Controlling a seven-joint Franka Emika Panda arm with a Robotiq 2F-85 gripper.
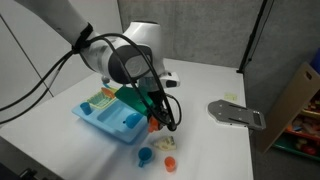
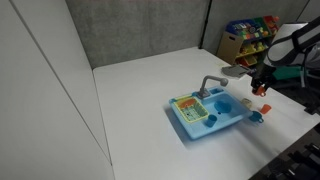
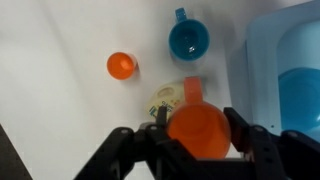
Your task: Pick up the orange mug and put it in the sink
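My gripper (image 3: 198, 128) is shut on the orange mug (image 3: 200, 135), whose handle points away from me. In both exterior views the gripper (image 1: 158, 116) (image 2: 262, 84) holds the mug (image 1: 156, 124) (image 2: 260, 91) above the table, just beside the near end of the light blue sink (image 1: 103, 122) (image 2: 200, 128). In the wrist view the sink (image 3: 290, 70) lies at the right edge. The blue mug (image 3: 188, 40) (image 1: 145, 156) (image 2: 256, 117) stands on the table outside the sink.
A small paler orange piece (image 3: 121, 66) (image 2: 267, 107) and a yellowish item (image 3: 166, 99) (image 1: 165, 143) lie on the table near the blue mug. A grey faucet (image 2: 210, 85) rises from the sink. A grey flat object (image 1: 238, 114) lies further off. A toy shelf (image 2: 250, 38) stands behind.
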